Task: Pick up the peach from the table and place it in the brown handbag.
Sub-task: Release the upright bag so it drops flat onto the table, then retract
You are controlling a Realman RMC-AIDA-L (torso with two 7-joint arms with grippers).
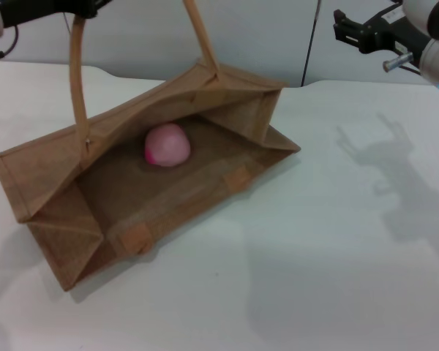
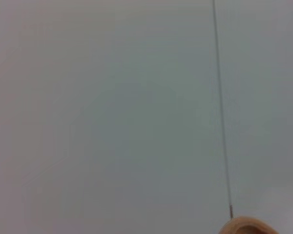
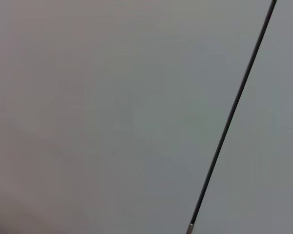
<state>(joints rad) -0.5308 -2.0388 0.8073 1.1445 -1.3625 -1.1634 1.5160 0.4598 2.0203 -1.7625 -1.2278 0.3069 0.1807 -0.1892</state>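
Observation:
The peach (image 1: pixel 167 145), pale pink with a brighter magenta patch, lies inside the brown handbag (image 1: pixel 66 219). The handbag rests on its side on the white table (image 1: pixel 336 248) with its mouth gaping toward me. One arched handle (image 1: pixel 77 73) rises from the bag's upper edge to my left gripper (image 1: pixel 84 6) at the top left, where most of the gripper is cut off by the frame edge. A tan sliver of handle (image 2: pixel 246 226) also shows in the left wrist view. My right gripper (image 1: pixel 338 25) hovers high at the top right, open and empty, well away from the bag.
A grey wall with a thin dark vertical seam (image 1: pixel 307 44) stands behind the table. The right wrist view shows only that wall and seam (image 3: pixel 229 122). The right arm's shadow (image 1: pixel 395 183) falls on the bare tabletop right of the bag.

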